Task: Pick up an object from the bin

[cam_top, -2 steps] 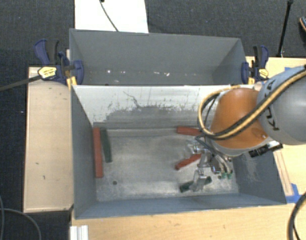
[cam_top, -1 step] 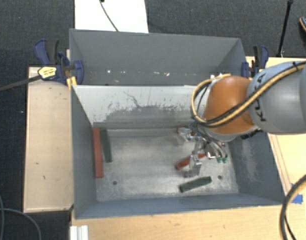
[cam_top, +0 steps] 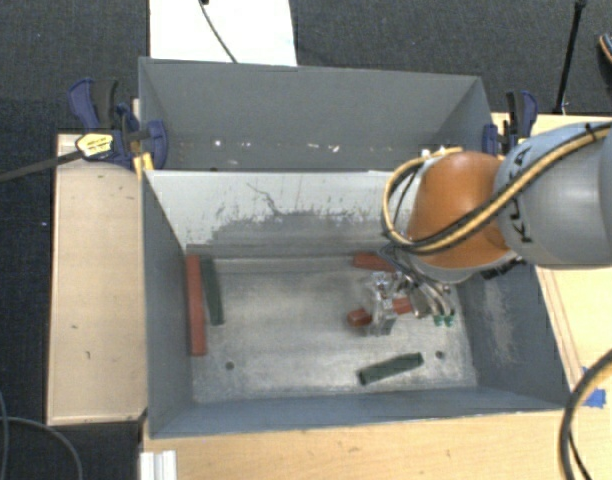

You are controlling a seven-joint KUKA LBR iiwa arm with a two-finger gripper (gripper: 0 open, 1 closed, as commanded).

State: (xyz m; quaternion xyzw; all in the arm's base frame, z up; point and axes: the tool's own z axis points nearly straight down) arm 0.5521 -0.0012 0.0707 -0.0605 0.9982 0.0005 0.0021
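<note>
One camera sits above the grey metal bin (cam_top: 306, 118), looking down and tilted a bit off vertical, so the far wall shows its broad inner face. It's at mid distance: the whole bin fits in frame with some surround on every side. The arm (cam_top: 576, 203) comes in from the frame's right, its orange wrist cover (cam_top: 456, 208) high over the bin floor

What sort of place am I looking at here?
Probably a robotics lab test rig, not a factory line. A robot arm has its gripper down in a grey metal bin holding just a few loose pieces, such as a long red bar and a dark green block.
</note>
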